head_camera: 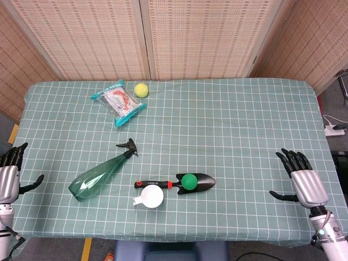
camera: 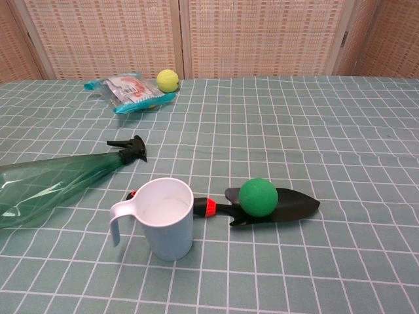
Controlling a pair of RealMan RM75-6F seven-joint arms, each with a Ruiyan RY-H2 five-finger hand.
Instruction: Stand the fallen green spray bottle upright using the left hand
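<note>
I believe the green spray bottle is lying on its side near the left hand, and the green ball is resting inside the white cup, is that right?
Not quite. The green spray bottle does lie on its side near the left hand, but the green ball rests on the blade of the black trowel, not inside the white cup. The chest view shows this clearly.

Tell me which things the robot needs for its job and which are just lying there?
Needed: green spray bottle, lying on its side; left hand.
Just lying about: white cup, black trowel, green ball on the trowel, yellow ball, snack packet.
</note>
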